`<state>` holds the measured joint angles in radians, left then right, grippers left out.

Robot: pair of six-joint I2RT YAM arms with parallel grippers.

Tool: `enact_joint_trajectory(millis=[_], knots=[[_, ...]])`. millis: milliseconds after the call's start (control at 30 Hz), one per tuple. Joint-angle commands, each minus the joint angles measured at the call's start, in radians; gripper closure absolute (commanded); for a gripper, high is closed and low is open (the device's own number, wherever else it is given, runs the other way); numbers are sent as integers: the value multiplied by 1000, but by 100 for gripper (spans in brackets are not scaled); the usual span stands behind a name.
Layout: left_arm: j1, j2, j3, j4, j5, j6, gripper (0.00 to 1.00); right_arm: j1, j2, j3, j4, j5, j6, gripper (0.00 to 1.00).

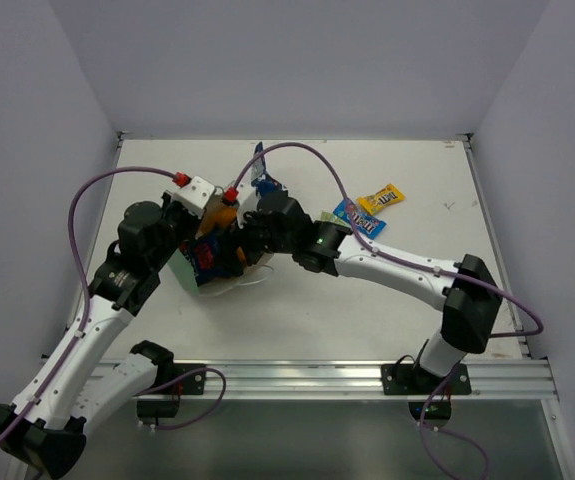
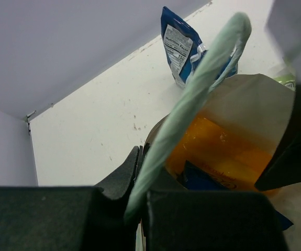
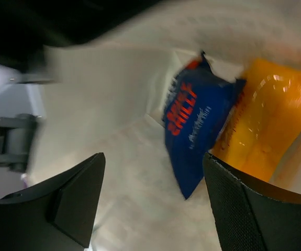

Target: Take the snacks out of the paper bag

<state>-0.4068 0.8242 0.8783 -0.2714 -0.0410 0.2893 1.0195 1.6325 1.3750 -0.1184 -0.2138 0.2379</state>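
From above, the paper bag [image 1: 185, 272] lies tipped on the bench [image 1: 297, 320], left of centre. Both wrists crowd over it: the left arm [image 1: 97, 310] comes in from the left and the right arm [image 1: 407, 270] from the right, and together they hide most of the bag's mouth. A loose chip bag [image 1: 264, 185] sits just behind them. Well to the right, a blue candy pack [image 1: 359, 218] and a yellow candy pack [image 1: 382, 200] lie side by side. A sliver of pale green sachet [image 1: 327, 215] shows beside the right wrist.

In the left wrist view, the left gripper [image 2: 141, 183] has its jaws clenched on the bag's mint handle cord [image 2: 202, 89], which runs up across the frame. Past it the bag gapes, with the orange pouch [image 2: 218, 151] inside. The loose chip bag stands on the bench beyond the bag.

In the right wrist view, the right gripper [image 3: 154, 157] is inside the bag with its jaws spread wide and holding nothing. Ahead of it a chili chip bag [image 3: 192, 130] lies against the orange pouch.
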Motion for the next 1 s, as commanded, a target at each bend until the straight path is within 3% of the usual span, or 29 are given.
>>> enact_joint_trajectory(millis=[0,167,400,500,533,633,767,833,967], knots=[[-1,-34,4,64,-11,-42,100,5,50,65,20,89,51,23],[-1,-48,-1,61,0,-56,100,5,154,87,23,168,67,22],[-1,-54,8,49,9,-59,100,5,237,84,52,142,86,27],[-1,-54,10,46,7,-61,100,2,253,76,72,122,80,39],[-1,-54,11,46,7,-59,100,2,253,75,75,108,78,48],[-1,-54,13,44,9,-62,100,2,250,72,92,97,72,63],[-1,-56,14,46,13,-70,100,1,250,82,79,102,61,93],[-1,-57,11,41,7,-67,100,2,227,67,85,103,52,100],[-1,-60,5,35,-11,-59,100,1,136,61,83,82,14,100]])
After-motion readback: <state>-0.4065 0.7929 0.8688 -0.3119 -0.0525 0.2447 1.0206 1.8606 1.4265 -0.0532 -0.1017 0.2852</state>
